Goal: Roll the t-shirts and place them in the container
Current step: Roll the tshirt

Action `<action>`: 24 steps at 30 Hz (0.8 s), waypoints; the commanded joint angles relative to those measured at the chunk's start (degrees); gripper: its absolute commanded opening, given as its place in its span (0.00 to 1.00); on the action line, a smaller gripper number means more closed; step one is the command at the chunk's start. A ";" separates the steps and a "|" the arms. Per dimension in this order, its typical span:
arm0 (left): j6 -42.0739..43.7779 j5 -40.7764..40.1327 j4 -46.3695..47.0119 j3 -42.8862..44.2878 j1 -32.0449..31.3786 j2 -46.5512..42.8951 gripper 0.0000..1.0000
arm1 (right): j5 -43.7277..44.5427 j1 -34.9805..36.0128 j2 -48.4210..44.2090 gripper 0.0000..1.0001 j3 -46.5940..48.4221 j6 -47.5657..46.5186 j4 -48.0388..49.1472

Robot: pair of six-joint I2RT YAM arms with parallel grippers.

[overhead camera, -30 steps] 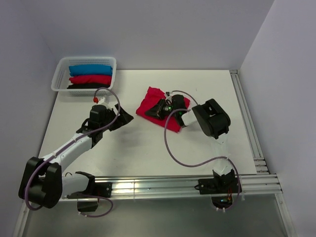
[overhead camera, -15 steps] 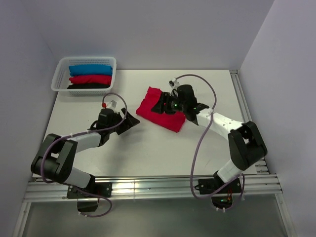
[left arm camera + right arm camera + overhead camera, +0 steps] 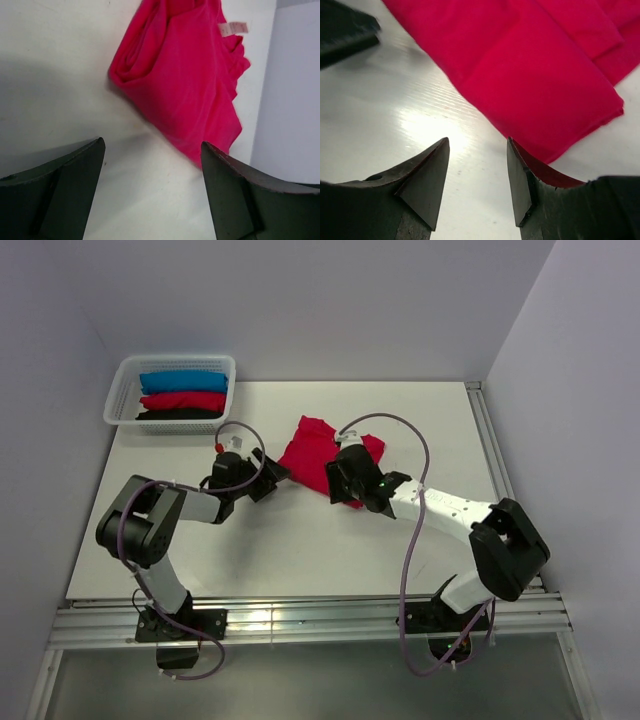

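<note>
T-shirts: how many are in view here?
4. The blue shirt, red shirt and black shirt sit rolled in the basket; the crimson shirt lies on the table. More could be hidden in the basket.

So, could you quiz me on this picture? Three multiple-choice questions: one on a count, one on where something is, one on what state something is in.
1. How many rolled shirts are in the basket?
A) one
B) three
C) five

2. Where is the loose red shirt?
A) in the basket
B) draped over an arm
C) lying on the table

3. What are the right arm's jaws doing?
A) open, holding nothing
B) shut on the shirt
C) shut on the basket

Answers:
1 B: a blue roll, a red roll and a black roll lie side by side.
2 C: it rests on the table between the two arms.
3 A: the right wrist view shows a clear gap between them, with the shirt just ahead.
</note>
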 commanded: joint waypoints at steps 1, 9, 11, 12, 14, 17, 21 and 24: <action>-5.17 -0.88 5.99 2.31 -0.45 3.35 0.83 | 5.37 0.05 -4.17 0.57 -1.33 -1.09 1.67; -11.94 -11.24 4.06 5.21 -3.61 7.32 0.76 | 7.13 0.05 -11.11 0.57 -6.24 -1.62 6.32; -13.78 -13.61 4.41 5.74 -4.49 8.11 0.73 | 7.48 0.14 -13.05 0.57 -8.35 -1.54 7.55; -14.31 -13.80 4.24 5.91 -4.76 8.37 0.72 | 7.66 0.14 -13.66 0.57 -8.98 -1.36 8.08; -16.15 -18.35 3.10 6.44 -5.90 8.73 0.70 | 7.84 0.14 -15.33 0.57 -10.64 -0.92 9.75; -17.56 -22.83 1.69 7.75 -7.57 9.52 0.68 | 8.27 0.05 -16.30 0.57 -12.05 -0.04 11.41; -17.92 -24.17 2.12 9.78 -9.15 12.41 0.62 | 7.14 0.14 -15.52 0.56 -12.32 0.14 12.22; -17.39 -23.47 2.92 11.53 -9.24 14.43 0.52 | 6.43 0.14 -14.90 0.56 -12.50 0.14 12.74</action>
